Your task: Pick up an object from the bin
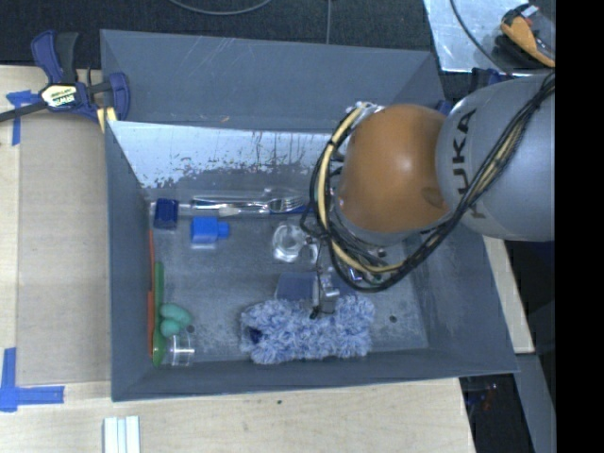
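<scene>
Along the left wall of the grey metal bin point(127, 253) a thin orange rod point(150, 272) and a thin green rod point(159, 295) lie side by side. A rounded teal-green lump point(173, 321) and a small clear plastic tube point(179, 352) sit near their lower end. Further back are a small dark-blue cube point(166, 213) and a lighter blue rectangular block point(209, 230), just apart. Beside them lies a long clear plastic utensil point(247, 204), then a clear rounded piece point(287, 243). Near the front wall sprawls a shaggy blue-grey tufted cloth point(283, 340), with a flat slate-blue square block point(294, 286) touching its upper edge. The gripper point(320, 310) hangs just right of that block, and its tip seems to rest on the cloth's top fringe. How far it is open cannot be told, nor whether it holds anything. The glossy orange dome cover point(392, 168) and looped cables point(330, 173) above hide the bin's right middle.
</scene>
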`<action>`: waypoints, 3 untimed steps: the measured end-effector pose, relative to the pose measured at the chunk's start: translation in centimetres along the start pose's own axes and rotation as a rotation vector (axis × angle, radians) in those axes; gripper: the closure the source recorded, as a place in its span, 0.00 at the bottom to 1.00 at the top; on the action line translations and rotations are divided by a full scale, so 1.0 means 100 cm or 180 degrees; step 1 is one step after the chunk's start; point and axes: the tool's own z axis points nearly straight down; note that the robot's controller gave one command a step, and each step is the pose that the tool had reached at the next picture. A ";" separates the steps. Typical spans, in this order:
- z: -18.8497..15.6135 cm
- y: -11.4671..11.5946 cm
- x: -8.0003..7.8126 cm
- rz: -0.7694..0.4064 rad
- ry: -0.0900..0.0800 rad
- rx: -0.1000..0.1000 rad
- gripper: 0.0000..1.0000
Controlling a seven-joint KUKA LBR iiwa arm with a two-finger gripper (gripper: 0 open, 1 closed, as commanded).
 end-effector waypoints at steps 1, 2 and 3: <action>0.000 -0.010 -0.008 0.0095 -0.0025 0.0010 0.00; 0.037 0.008 0.001 -0.0162 -0.0006 0.0006 0.00; 0.071 0.008 0.022 -0.0276 -0.0050 0.0018 0.00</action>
